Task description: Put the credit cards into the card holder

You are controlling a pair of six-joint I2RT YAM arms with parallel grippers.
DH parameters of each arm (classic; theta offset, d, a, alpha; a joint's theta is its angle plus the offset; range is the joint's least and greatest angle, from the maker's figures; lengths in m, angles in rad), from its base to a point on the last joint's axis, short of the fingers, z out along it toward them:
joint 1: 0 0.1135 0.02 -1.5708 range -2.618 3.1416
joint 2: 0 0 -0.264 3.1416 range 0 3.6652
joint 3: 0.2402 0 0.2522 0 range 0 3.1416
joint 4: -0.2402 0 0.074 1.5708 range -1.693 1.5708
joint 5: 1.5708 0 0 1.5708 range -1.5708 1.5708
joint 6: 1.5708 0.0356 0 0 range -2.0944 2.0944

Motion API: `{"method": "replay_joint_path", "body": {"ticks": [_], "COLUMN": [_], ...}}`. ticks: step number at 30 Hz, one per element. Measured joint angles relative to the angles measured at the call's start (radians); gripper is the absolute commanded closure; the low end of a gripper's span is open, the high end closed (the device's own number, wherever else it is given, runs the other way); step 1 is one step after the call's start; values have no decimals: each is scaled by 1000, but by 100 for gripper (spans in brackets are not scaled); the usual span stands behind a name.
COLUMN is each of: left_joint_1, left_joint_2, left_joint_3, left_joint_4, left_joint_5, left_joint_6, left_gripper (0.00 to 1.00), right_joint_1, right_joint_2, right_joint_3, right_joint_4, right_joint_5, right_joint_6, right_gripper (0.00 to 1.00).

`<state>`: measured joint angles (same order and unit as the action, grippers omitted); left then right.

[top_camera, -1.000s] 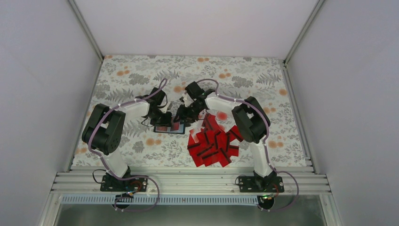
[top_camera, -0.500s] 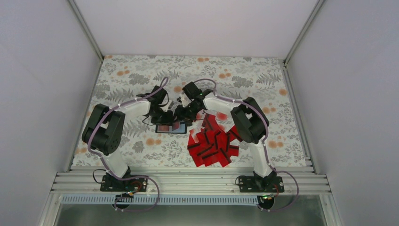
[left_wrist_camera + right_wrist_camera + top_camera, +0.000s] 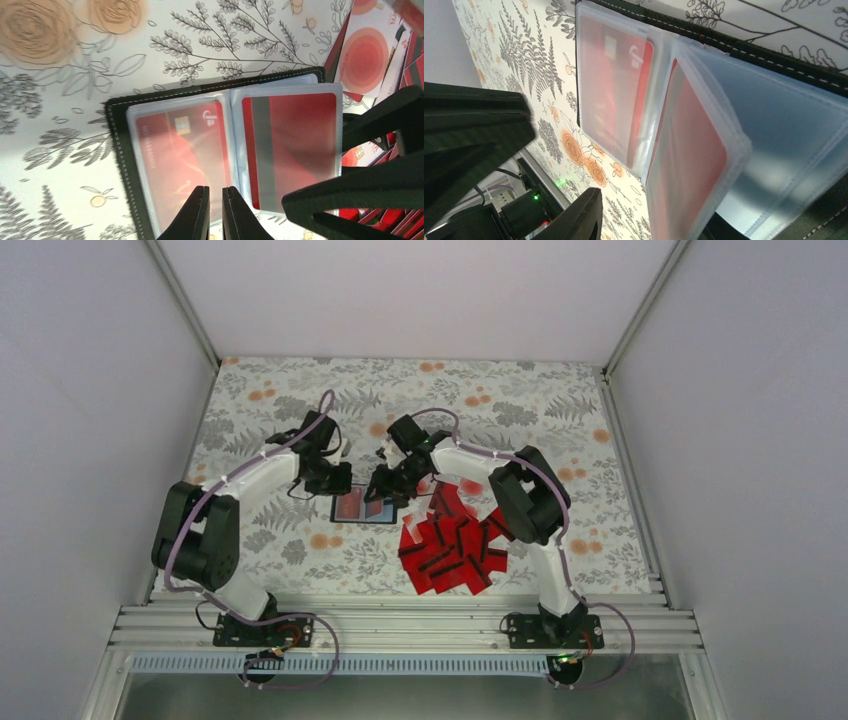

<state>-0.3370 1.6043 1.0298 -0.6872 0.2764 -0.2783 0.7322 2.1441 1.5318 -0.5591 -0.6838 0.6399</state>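
Centrally on the cloth-covered worktop [image 3: 540, 420], the card holder [image 3: 125, 145] lies open and flat, with its black stitched cover down and its clear sleeves facing up. Two sleeves are loaded.

- The left sleeve contains a red card [image 3: 182, 155] with its chip side up.
- The right sleeve contains a second red card [image 3: 300, 145] with its stripe side up. The stripe reads grey through the plastic.

In the right wrist view, the loaded right leaf [image 3: 689, 170] is tilted up off the leaf below it. That lower leaf [image 3: 784, 125] shows only clear plastic.

The loose credit cards [image 3: 455, 545] form an overlapping pile on the worktop, just beside the card holder on its right and nearer the arm bases. Black stripes face up on many of them.

Left fingers [image 3: 197, 215]: together, with only a thin slit between them and nothing in it. They sit over the lower edge of the left sleeve. Contact with the plastic cannot be determined.

Right fingers [image 3: 380, 192]: apart. They reach in from the pile side. In the left wrist view, one finger tip meets the right edge of the loaded right sleeve and the other overlaps its lower right corner. Whether they pinch the leaf cannot be determined.
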Motion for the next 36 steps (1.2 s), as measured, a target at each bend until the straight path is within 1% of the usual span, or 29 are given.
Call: {"method": "replay_joint_path", "body": {"ticks": [5,8,12,15,19,23,27,31,33,36], "left_joint_1": [18,33,61,87,95,96,99,100,100,100], "left_joint_2": [-62,-109,-162,-203,-253,-291,-327,-366,-389,-423], "left_joint_3": [0,3,27,47,69,76,80,81,81,77], "left_joint_4": [-27,-54,-93,-123,-150,-165,-168,-167,-163,-141], "left_joint_5": [-34,-60,-107,-137,-157,-165,-172,-167,-148,-76], "left_joint_6": [-6,-10,-12,-16,-19,-22,-26,-29,-24,-3], "left_gripper": [91,90,88,88,87,83,76,61,54,47], "right_joint_1": [3,16,47,51,51,50,48,43,40,25], "right_joint_2": [23,45,56,47,40,21,-46,-156,-222,-330], "right_joint_3": [34,103,245,288,292,291,279,247,220,141], "right_joint_4": [-18,-4,46,85,45,-30,-95,-142,-159,-181], "right_joint_5": [-13,-75,-164,-201,-168,-102,-17,79,133,210], "right_joint_6": [8,15,23,30,24,7,-13,-31,-40,-43], "right_gripper": [61,60,61,60,60,60,60,59,58,57]}}
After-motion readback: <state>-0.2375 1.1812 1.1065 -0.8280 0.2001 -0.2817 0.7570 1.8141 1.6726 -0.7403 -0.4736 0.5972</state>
